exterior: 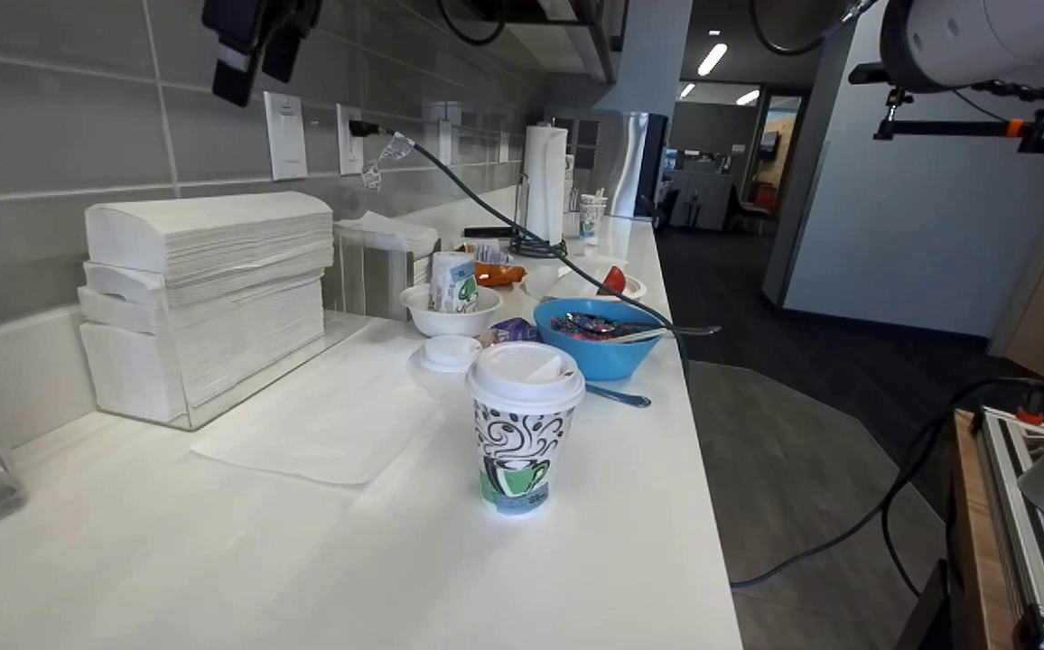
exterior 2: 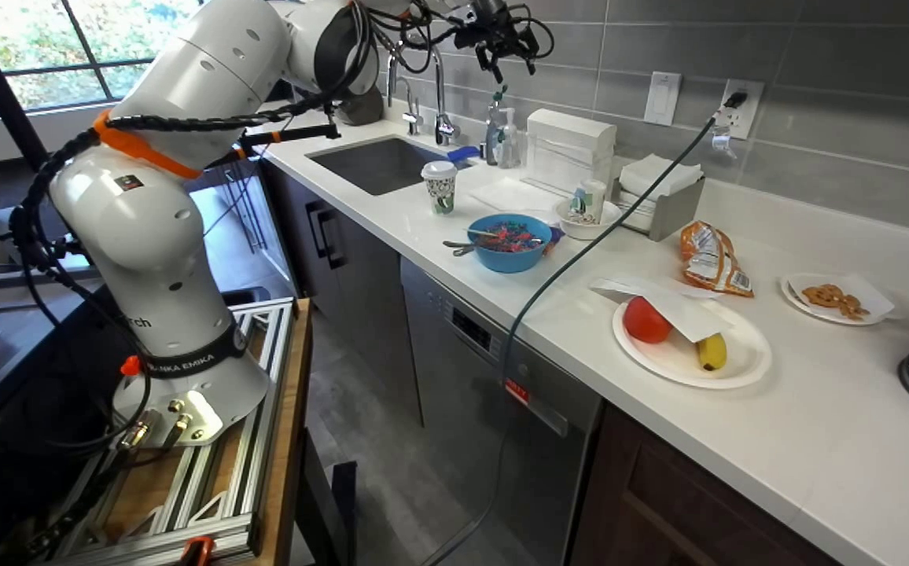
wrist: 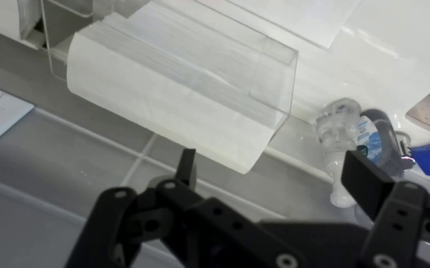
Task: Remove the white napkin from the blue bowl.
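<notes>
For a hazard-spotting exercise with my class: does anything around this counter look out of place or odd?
Yes: the dark cord slants from the wall outlet across the counter and over its front edge, where something might snag it.

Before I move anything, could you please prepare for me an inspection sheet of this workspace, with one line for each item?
Surface: white countertop, with a white napkin lying flat on it.
Job's things: blue bowl holds multicoloured pieces and utensils; napkin inside, nothing seen.
Clutter: lidded coffee cup; orange snack bag; banana on a white plate.
Gripper: open above the countertop, nothing held.
Cables: power cable runs from the wall outlet over the countertop, then hangs past its edge.
Surroundings: sink, dishwasher and grey tiled wall.
</notes>
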`<state>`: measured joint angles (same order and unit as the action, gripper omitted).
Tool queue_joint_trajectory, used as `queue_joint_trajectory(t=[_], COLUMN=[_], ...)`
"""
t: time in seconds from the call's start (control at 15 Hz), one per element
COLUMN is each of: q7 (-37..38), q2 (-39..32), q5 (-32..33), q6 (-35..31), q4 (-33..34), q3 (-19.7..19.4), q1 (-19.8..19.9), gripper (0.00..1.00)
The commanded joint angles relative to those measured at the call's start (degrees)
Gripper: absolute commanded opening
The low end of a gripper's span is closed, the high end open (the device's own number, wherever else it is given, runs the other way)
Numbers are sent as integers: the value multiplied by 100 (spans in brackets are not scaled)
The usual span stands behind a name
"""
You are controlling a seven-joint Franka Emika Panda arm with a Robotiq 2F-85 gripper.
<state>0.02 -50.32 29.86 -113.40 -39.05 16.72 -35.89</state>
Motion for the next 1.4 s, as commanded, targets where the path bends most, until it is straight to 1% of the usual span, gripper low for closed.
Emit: queue_joint_trajectory(t=[0.0,0.07,0.13,0.2,0.27,0.33,0.47,0.6,0.73,0.87,1.0,1.2,1.33], q7=[-324,-435,-359,-326,-288,-302,-282,-177,-12,439,1001,2105,2855], q2=[356,369,463,533,628,746,998,1283,1618,2002,2401,3018,3512], q5=[181,373,492,536,590,568,609,609,533,473,356,181,163], q6=[-1301,-1766,-2238,-2726,-3072,-3308,-3612,-3849,-3953,-3942,-3826,-3890,-3701], q4=[-1113,-1338,-1690,-1971,-2234,-2491,-2976,-3443,-3917,-4400,-4891,-5671,-6224], q3=[57,32,-16,-2,42,136,203,277,379,407,448,448,402], q1=[376,460,545,628,707,794,891,960,1014,1029,1035,1003,928], gripper=[100,100,100,100,100,100,100,100,100,100,100,100,100])
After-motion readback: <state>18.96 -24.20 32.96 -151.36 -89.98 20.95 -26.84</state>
